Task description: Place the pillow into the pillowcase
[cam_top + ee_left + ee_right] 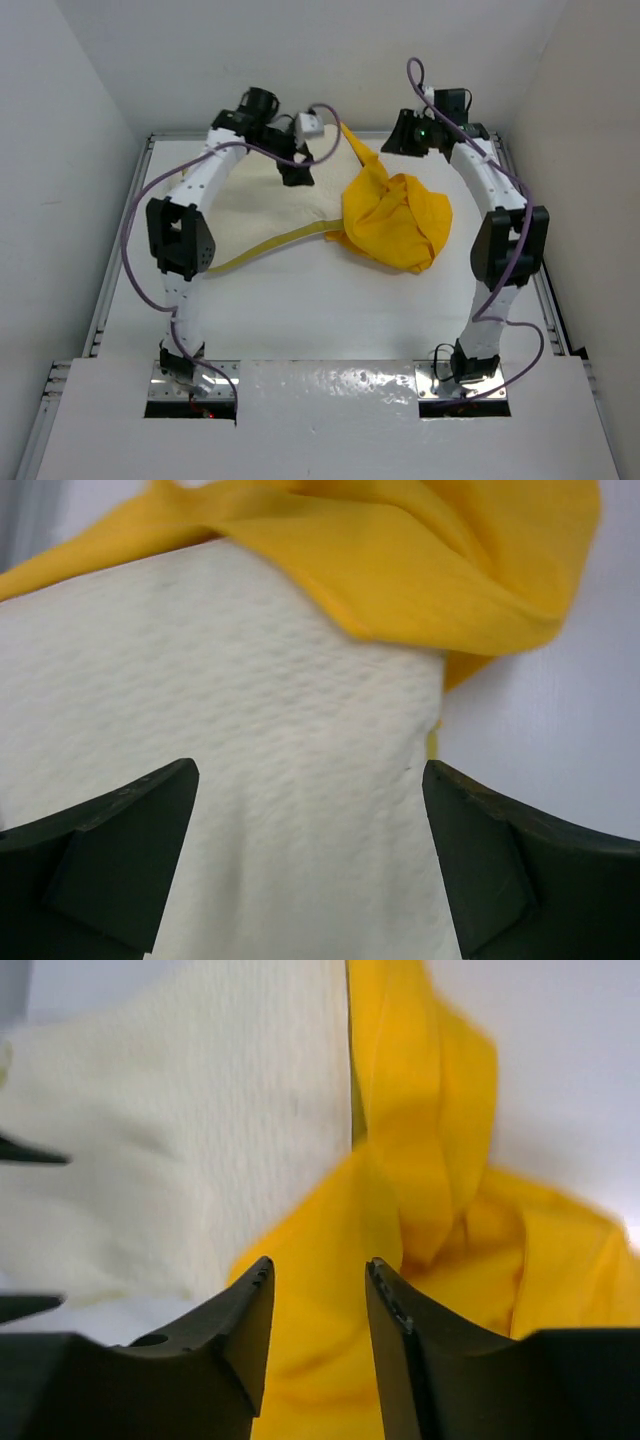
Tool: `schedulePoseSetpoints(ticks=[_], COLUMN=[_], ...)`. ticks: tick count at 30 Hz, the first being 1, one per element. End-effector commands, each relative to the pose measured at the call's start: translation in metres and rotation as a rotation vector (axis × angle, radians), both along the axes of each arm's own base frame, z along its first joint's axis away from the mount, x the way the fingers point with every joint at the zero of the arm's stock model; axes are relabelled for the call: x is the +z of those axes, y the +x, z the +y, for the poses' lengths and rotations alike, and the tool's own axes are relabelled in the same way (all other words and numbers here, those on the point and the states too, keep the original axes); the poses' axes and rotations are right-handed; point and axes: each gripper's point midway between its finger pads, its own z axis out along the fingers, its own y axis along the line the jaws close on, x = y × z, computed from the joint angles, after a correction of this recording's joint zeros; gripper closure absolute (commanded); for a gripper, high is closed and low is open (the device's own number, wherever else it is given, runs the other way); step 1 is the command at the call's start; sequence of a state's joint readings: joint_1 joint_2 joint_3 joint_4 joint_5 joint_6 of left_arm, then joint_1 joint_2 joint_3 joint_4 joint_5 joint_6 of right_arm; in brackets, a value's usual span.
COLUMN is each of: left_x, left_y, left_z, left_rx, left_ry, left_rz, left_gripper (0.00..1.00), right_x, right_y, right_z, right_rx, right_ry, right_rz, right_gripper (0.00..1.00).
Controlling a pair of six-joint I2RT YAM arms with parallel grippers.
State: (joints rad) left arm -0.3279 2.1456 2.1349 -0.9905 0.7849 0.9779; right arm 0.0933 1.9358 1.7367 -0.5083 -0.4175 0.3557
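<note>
The cream-white pillow (pixel 265 205) lies flat at the back left of the table, with its yellow-green band (pixel 280 243) along the near edge. The bright yellow pillowcase (pixel 398 218) lies crumpled to its right and overlaps the pillow's right edge. My left gripper (pixel 297 175) is open just above the pillow's far right part. In the left wrist view its fingers spread wide over the pillow (pixel 250 700), with the pillowcase (pixel 420 550) beyond. My right gripper (pixel 400 142) is open above the pillowcase's far edge. In the right wrist view the gripper (pixel 318 1265) has yellow fabric (pixel 430 1160) and part of the pillow behind it.
A raised metal rim (pixel 125 215) runs along the table's left, back and right sides. White walls close in on all three sides. The arm bases (pixel 185 375) stand at the near edge. Purple cables (pixel 135 260) hang along both arms.
</note>
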Motion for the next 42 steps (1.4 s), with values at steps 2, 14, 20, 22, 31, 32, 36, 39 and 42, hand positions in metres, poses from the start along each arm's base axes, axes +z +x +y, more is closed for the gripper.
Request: schedulePoseSetpoints(ticks=[2,14,20,22,31,32,36,39,42], left_x=[0.072,-0.040,-0.062,-0.069,-0.137,-0.146,-0.144,-0.106,-0.098], left_y=[0.044,0.183,0.214,0.217,0.201,0.191,0.162,0.140,0.089], left_z=[0.031,0.051,0.063,0.065,0.067,0.066,0.069,0.064,0.047], left_rx=[0.296,0.723,0.802,0.806,0.737,0.697,0.573,0.440,0.138], left_ry=[-0.187,-0.206,-0.249,-0.246,-0.111,-0.077,-0.012,0.004,0.092], left_rz=[-0.015,-0.032,-0.077,-0.081,0.010,0.047,0.049,-0.053,-0.156], left_gripper=[0.06,0.00,0.00,0.00,0.07,0.16,0.83,1.00,1.00], right_x=[-0.014,-0.081,-0.109,-0.116,-0.132,-0.131,-0.121,-0.105,-0.081], right_y=[0.056,0.052,0.049,0.049,0.045,0.045,0.045,0.047,0.053], right_z=[0.005,0.048,0.048,0.049,0.051,0.051,0.040,0.025,0.007], right_rx=[-0.164,-0.175,-0.209,-0.213,-0.236,-0.239,-0.258,-0.281,-0.290], right_ry=[0.057,-0.014,0.002,0.001,0.031,0.030,-0.002,-0.012,-0.027], right_rz=[0.005,0.126,0.183,0.201,0.234,0.234,0.212,0.178,0.111], right_gripper=[0.62,0.29,0.46,0.51,0.94,1.00,1.00,1.00,1.00])
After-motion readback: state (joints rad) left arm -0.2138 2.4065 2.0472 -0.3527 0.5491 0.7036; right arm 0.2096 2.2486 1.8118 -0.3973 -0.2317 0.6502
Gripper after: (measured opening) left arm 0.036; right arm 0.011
